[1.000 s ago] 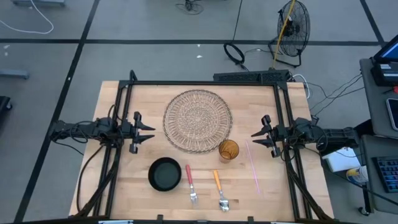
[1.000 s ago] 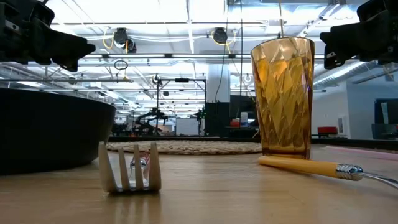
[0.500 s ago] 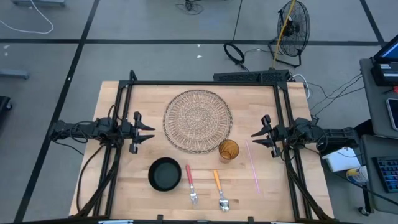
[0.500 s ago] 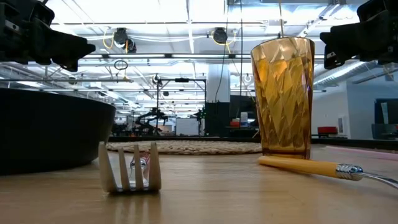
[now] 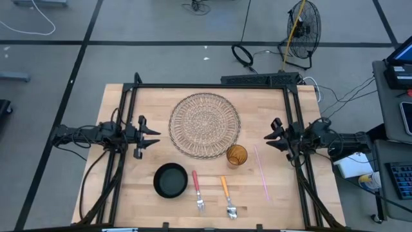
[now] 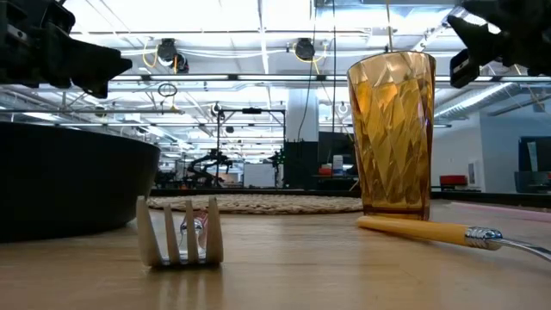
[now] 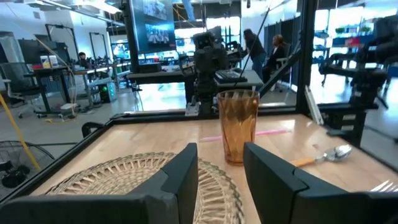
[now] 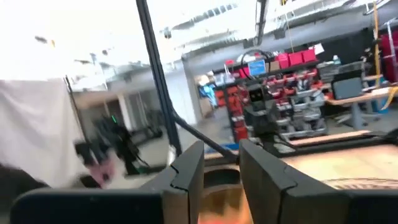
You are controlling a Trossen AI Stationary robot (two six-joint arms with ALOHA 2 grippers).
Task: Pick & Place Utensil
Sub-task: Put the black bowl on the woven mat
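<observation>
My table (image 5: 129, 193) carries, from largest down: a woven mat (image 5: 205, 124) at the centre, a black bowl (image 5: 170, 180) near the front edge, an amber glass (image 5: 237, 155) just off the mat's front right rim, then the utensils. The red-handled fork (image 5: 197, 191) lies just right of the bowl; the yellow-handled spoon (image 5: 227, 196) lies right of the fork, apart from it; a thin pink straw (image 5: 262, 171) lies right of the glass.

My left gripper (image 5: 149, 136) hangs at the left side of the table beside the mat, fingers parted with a clear gap, holding nothing. My right gripper (image 5: 273, 136) hangs at the right side, above the straw's far end, fingers likewise parted and empty.

Assessment: no utensil is taken yet; the reach is the step in hand. I cannot tell which utensil is meant. For either, I would come down over the handle's middle, fingers across its width, clear of bowl and glass, and close only once low against the wood.
</observation>
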